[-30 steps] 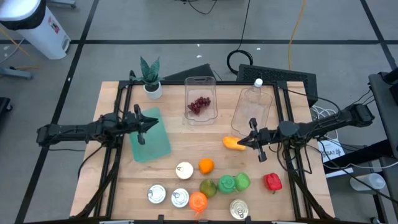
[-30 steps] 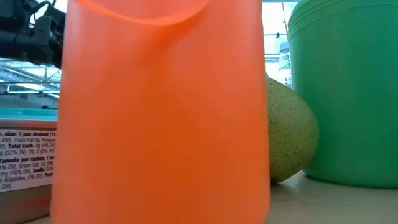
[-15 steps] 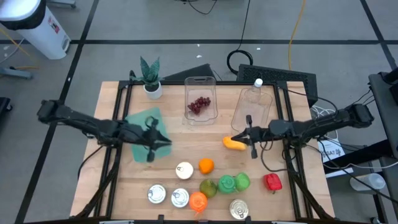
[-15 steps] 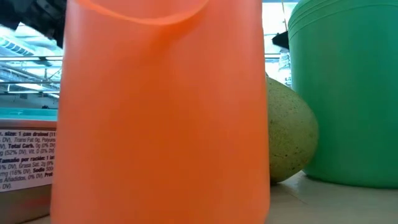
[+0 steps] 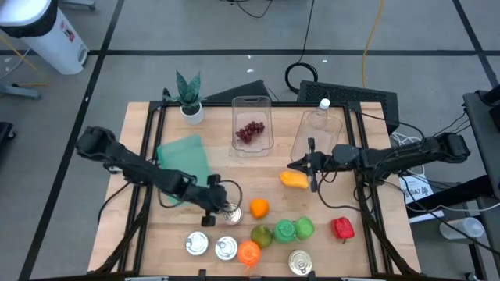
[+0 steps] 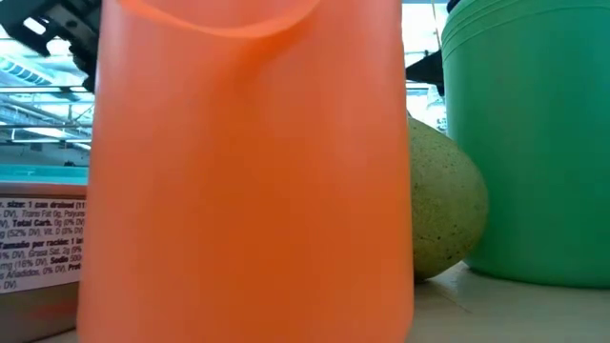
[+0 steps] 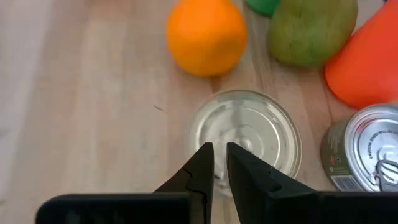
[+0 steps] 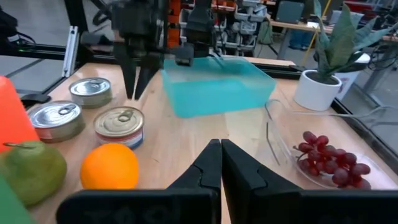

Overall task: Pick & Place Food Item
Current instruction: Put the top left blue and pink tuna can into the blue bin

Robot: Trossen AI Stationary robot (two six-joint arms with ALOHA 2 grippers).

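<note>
High view places the clenched, empty left gripper [image 5: 209, 204] beside a can [image 5: 230, 212]; low view shows mostly an orange cup [image 6: 248, 162], possibly hiding it. Right gripper [image 5: 312, 166], clenched, hangs above the squash [image 5: 294, 179].

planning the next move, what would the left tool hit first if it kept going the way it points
Most likely the silver can: the left tool, shut, points straight down at its lid. The gap between them is unclear.

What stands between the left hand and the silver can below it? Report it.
Nothing visible does. The left hand, shut, hangs directly over the silver can with no object between them. The orange, the pear and a second can sit close around it, not in the path.
</note>
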